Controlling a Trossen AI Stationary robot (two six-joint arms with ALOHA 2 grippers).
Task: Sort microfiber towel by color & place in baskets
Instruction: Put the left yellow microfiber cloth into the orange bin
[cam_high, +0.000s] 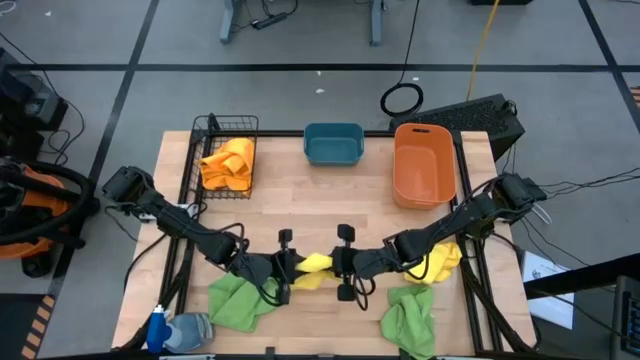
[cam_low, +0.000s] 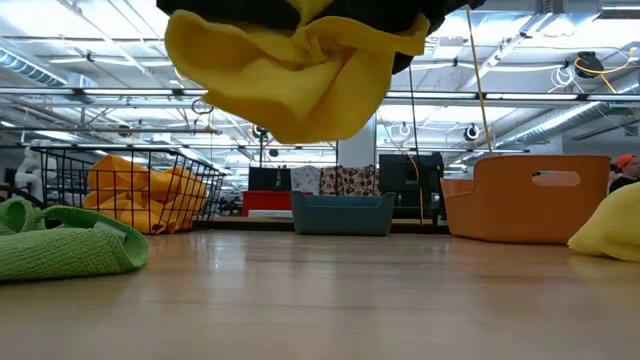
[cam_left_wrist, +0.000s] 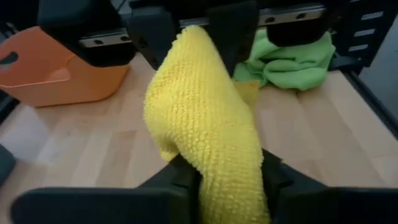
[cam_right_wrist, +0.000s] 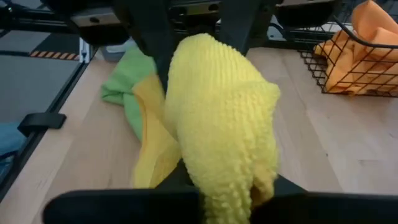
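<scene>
1. Holding one yellow towel (cam_high: 314, 266) between them, left gripper (cam_high: 283, 268) and right gripper (cam_high: 340, 264) each pinch an end, lifted clear of the table (cam_high: 300, 200).
2. Next move, by judgement: one gripper releases; the other carries it to a basket.
3. Towel: nubbly microfiber, limp, sagging. Mesh basket (cam_high: 215, 128) holds orange cloth; teal tub (cam_high: 333, 145) and orange bin (cam_high: 424, 163) lie beyond the fingertips.

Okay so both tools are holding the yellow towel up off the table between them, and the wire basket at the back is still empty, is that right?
Not quite. The black wire basket is not empty: the high view shows orange towels in it. The rest holds: the left tool and the right tool both grip the yellow towel, and the low view shows it hanging clear of the table.
</scene>
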